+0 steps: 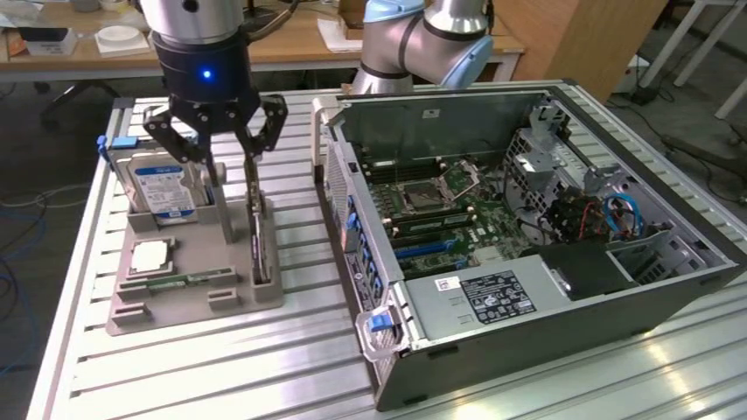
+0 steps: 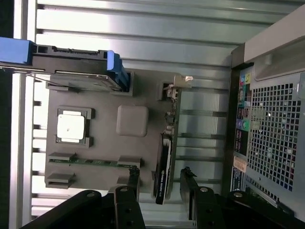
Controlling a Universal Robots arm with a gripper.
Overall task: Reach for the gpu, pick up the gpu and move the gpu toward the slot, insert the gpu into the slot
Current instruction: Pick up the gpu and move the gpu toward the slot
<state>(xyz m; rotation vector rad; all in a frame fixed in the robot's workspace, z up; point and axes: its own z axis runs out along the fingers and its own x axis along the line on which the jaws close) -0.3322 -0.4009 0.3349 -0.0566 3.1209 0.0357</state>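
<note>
My gripper point(image 1: 231, 168) point(image 2: 161, 180) hangs over the tray point(image 1: 192, 308) point(image 2: 143, 98), jaws spread wide, nothing grasped. Gpu point(image 1: 259, 241) point(image 2: 163, 164) stands on edge in the tray's slot, not lifted. On the exterior view's clock face, it is at the tray's 3 o'clock side, at 6 o'clock from my jaws.

In the wrist view my fingers point(image 2: 134, 180) straddle the gpu's dark end, one on each side. There is a gap on both sides, so no contact that I can see. The silvery bracket point(image 2: 177, 87) is at the card's far end from me.

Also in the tray:
- Drive point(image 1: 164, 188) point(image 2: 71, 76), upright, at 9 o'clock from the gpu.
- Chip point(image 1: 152, 255) point(image 2: 71, 128), lying flat.
- Memory stick point(image 1: 185, 282) point(image 2: 90, 162), on edge, near the tray's 6 o'clock edge.

Open case point(image 1: 526, 289) point(image 2: 276, 129) lies on the table point(image 1: 233, 376) at 3 o'clock from the tray, just beside it, with its board point(image 1: 450, 210) exposed.
</note>
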